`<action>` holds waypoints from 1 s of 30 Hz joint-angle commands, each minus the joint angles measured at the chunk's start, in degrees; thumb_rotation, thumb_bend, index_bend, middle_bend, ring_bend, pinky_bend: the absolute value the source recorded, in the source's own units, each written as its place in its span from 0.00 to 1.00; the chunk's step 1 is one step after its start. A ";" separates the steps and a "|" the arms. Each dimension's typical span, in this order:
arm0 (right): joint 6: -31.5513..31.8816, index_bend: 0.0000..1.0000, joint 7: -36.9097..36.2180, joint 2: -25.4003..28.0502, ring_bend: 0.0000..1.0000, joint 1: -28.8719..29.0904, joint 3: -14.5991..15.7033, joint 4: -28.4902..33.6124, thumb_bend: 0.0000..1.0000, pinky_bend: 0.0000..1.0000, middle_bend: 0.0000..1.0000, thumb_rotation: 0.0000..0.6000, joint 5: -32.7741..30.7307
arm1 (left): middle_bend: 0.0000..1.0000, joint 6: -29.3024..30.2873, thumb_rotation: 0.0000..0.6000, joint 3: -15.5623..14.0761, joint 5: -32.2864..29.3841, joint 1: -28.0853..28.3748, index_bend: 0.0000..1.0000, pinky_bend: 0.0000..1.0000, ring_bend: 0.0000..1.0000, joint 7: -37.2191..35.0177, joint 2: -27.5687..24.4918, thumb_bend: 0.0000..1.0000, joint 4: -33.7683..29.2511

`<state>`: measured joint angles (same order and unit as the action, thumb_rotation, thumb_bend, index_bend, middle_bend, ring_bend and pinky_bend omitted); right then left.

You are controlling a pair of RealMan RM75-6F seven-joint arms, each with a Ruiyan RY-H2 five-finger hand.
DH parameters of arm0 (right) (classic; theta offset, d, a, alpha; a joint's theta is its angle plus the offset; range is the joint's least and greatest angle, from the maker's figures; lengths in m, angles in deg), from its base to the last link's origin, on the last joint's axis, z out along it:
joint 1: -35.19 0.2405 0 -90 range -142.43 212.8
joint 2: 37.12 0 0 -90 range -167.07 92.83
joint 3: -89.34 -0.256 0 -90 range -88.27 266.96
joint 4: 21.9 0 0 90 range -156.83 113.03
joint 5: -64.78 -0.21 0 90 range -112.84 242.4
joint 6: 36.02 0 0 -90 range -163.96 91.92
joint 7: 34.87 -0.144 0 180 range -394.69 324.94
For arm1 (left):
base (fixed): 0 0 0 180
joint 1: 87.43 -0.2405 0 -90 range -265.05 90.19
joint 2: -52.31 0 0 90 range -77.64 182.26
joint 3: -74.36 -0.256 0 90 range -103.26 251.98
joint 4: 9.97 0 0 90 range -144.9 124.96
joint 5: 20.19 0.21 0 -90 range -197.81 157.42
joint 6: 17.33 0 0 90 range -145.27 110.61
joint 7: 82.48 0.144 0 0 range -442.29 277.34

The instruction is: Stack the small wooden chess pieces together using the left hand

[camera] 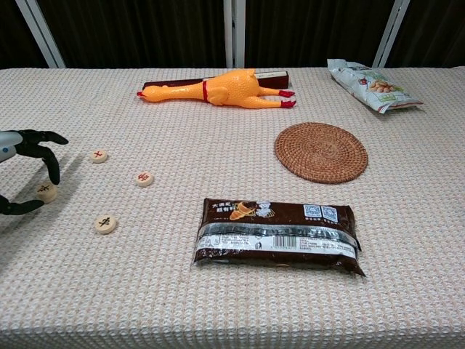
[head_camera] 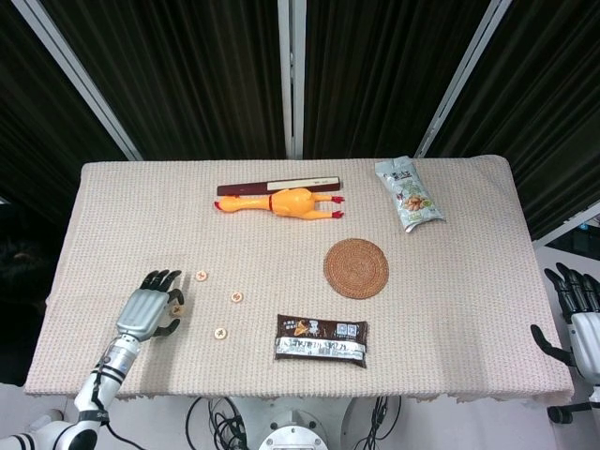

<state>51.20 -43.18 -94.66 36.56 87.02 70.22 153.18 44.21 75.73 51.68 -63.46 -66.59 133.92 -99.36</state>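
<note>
On woven cloth (camera: 218, 305), left robot hand (head_camera: 150, 309) open around round wooden chess piece (camera: 46, 191)

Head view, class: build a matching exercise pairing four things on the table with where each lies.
Things:
1. rubber chicken
2. woven coaster
3. brown snack packet
4. left hand

Places:
A. near the front edge, centre
B. left side, by the chess pieces
C. far side, against a dark box
D. right of centre

Pairs: 1-C, 2-D, 3-A, 4-B
</note>
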 commanded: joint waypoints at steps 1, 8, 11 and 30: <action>0.00 0.00 0.01 0.01 0.00 -0.01 0.00 0.02 0.26 0.00 0.00 1.00 -0.01 | 0.04 0.05 1.00 0.02 0.02 0.01 0.43 0.00 0.00 0.00 -0.05 0.30 -0.04; -0.03 0.00 0.00 0.04 0.00 -0.01 0.02 -0.02 0.26 0.00 0.00 1.00 0.00 | 0.04 0.25 1.00 0.04 0.06 -0.07 0.41 0.00 0.00 -0.24 -0.30 0.30 -0.45; 0.01 0.00 -0.11 0.01 0.00 -0.02 -0.06 -0.08 0.26 0.00 0.00 1.00 -0.11 | 0.04 1.90 1.00 0.12 1.88 -0.50 0.36 0.00 0.00 -1.64 -0.66 0.29 -2.22; 0.57 0.00 -2.08 0.58 0.00 -0.27 0.03 -0.34 0.26 0.00 0.00 1.00 0.39 | 0.03 -0.04 1.00 -2.87 7.99 1.89 0.38 0.00 0.00 6.15 6.06 0.28 -5.46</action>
<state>51.68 -45.15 -94.13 36.34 87.05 69.92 153.52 44.92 73.25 59.98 -61.96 -61.58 138.87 -105.91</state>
